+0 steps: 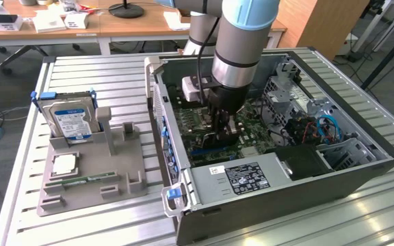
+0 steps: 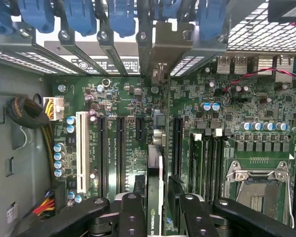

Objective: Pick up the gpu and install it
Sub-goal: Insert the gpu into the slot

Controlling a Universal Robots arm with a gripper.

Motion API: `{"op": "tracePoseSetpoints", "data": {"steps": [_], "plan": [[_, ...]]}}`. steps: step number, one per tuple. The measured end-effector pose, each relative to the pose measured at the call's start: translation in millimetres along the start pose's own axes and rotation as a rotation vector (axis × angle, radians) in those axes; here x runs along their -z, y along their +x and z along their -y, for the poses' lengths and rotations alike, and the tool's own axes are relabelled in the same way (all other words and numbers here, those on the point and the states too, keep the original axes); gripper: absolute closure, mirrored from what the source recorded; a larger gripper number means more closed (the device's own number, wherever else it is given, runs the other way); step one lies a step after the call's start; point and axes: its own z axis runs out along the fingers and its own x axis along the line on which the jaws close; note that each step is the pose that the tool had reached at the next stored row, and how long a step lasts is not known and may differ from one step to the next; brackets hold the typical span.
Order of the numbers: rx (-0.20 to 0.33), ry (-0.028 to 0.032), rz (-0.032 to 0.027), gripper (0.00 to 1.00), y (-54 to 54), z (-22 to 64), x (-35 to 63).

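Look at the bottom of the wrist view first. Your gripper (image 2: 155,212) has its two black fingers (image 2: 130,217) part open around the gpu (image 2: 154,197), one on each flat side. The thin card stands on its edge between them, so its long bottom edge can point down at the motherboard (image 2: 128,123). You can see white letters on its dark face near the bottom middle of the frame. The card's far end reaches up the middle of the frame to a silvery bracket (image 2: 160,54), which sits among the slot covers at the top. It looks lined up over a long dark slot (image 2: 177,143), but you cannot tell if it is pushed in all the way.

A little farther up, to the left of the middle, you see a white slot (image 2: 81,148) and two dark slots beside it. At the lower right of the frame sits the bare processor socket (image 2: 259,185). Along the top edge, blue clips (image 2: 79,15) hold the slot covers in place.

In the exterior view, the arm (image 1: 241,46) reaches straight down into the open computer case (image 1: 361,169) in the middle of the frame. The gripper is low, close to the board, because the card goes in from above.

At the left of that frame, a grey holder tray (image 1: 80,179) keeps the other parts ready. A blue-labelled hard drive (image 1: 70,120) stands up in it, and a narrow green memory stick (image 1: 80,180) lies flat near its front.
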Motion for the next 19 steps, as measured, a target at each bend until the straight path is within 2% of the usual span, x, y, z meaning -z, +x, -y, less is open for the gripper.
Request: {"op": "tracePoseSetpoints", "data": {"steps": [4,19], "plan": [[0.000,0.0001,0.0001,0.67,-0.1,0.1,5.3],[0.000,0.0000,0.0000,0.67,-0.7,2.4,37.9]]}}
